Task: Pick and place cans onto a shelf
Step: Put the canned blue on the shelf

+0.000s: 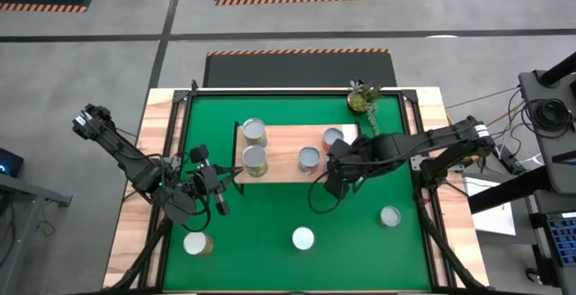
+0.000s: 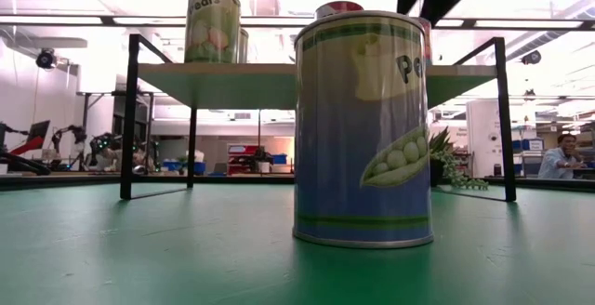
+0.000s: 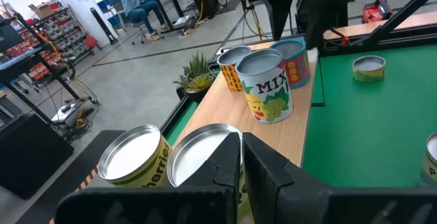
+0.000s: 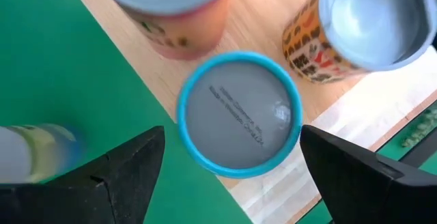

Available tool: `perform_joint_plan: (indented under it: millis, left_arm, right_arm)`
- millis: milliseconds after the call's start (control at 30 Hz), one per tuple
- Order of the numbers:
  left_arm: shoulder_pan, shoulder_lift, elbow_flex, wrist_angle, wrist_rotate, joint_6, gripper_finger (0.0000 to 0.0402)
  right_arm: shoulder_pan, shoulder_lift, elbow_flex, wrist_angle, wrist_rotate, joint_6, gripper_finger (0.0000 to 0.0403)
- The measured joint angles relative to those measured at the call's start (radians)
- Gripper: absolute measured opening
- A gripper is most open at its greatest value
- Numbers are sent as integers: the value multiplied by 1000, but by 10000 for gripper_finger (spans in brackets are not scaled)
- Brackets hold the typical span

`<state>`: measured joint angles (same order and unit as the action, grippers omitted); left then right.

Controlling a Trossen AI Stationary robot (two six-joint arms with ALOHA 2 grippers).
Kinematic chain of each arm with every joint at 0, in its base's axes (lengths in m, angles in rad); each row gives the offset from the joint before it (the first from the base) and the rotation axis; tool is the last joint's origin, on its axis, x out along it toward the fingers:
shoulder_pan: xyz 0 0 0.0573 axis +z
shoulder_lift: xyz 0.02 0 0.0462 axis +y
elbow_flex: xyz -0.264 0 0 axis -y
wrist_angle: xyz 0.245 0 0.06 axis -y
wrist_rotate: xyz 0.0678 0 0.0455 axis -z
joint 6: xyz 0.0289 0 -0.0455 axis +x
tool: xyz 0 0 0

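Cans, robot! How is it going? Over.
Right gripper open above blue-rimmed can on shelf. Left gripper shut, waiting at shelf's left end. Three cans on mat. Nothing blocking.

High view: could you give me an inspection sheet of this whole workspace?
Surface: green mat on a wood-edged table.
Job's things: five shelf cans on the shelf; three loose cans on the mat.
Clutter: potted plant at the far edge.
Grippers: right gripper, fingers open, over the blue-rimmed can; left gripper shut near the shelf's end.
Cables: bundle beside the right arm.
Surroundings: seated person beyond the table.
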<state>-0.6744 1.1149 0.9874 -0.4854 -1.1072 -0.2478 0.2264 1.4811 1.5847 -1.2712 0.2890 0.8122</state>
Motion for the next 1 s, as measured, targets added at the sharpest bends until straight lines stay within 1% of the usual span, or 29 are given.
perform_joint_plan:
  millis: [200,333,400,500,633,733,833,933,1000]
  left_arm:
    - [0,0,0,0,0,0,0]
    - [0,0,0,0,0,0,0]
    - [0,0,0,0,0,0,0]
    - [0,0,0,0,0,0,0]
    - [0,0,0,0,0,0,0]
    - [0,0,0,0,0,0,0]
    - [0,0,0,0,0,0,0]
    - [0,0,0,0,0,0,0]
    - [0,0,0,0,0,0,0]
  right_arm:
    - [0,-1,75,-6,1,-21,327]
    - [0,-1,84,-9,1,-41,325]
    - [0,-1,78,-9,1,-51,312]
    - [0,-1,61,-10,1,-55,267]
    - [0,0,38,-10,5,-64,178]
    - [0,0,24,-9,47,-69,112]
    - [0,6,20,-8,74,-80,57]
    - [0,6,17,13,87,-104,18]
    - [0,6,16,28,90,-115,13]
